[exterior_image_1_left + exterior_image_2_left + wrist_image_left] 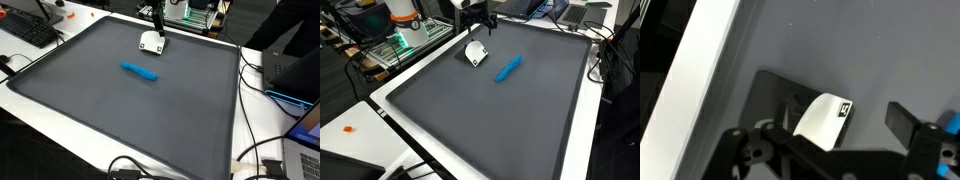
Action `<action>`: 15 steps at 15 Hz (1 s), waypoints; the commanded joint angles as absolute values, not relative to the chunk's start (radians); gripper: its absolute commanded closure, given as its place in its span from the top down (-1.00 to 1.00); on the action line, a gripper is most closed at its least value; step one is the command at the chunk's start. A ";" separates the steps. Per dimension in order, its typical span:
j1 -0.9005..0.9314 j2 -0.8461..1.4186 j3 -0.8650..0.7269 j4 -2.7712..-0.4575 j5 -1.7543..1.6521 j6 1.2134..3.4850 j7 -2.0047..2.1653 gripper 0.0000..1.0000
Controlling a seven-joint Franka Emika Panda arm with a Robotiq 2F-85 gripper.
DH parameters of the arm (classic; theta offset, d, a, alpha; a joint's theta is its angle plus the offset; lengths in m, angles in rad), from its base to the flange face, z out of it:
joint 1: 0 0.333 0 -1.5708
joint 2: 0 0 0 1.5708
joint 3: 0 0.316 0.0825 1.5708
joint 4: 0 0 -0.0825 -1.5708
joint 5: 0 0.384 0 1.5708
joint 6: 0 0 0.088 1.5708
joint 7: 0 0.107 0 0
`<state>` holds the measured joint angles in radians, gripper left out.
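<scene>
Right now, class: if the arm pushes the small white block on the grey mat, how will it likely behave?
The white block looks small and compact, so probably light and stiff. Its flat faces suggest sliding rather than rolling. The grey mat looks matte, so it may drag a little.

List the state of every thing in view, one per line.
gripper: open, holding nothing, above the white object.
white object: lying on the grey mat, between the open fingers in the wrist view, not gripped.
blue marker: lying flat on the mat, apart from the gripper, untouched.
grey mat: spread flat.
</scene>
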<state>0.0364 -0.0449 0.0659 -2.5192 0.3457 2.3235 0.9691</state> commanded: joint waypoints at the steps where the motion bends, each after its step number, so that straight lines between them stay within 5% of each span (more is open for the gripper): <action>1: 0.025 -0.056 0.045 -2.560 0.378 2.338 0.968 1.00; 15: 0.022 -0.001 0.030 -2.604 0.409 2.491 0.998 1.00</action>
<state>0.0154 -0.0053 0.0288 -2.5750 0.3815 2.4198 0.9826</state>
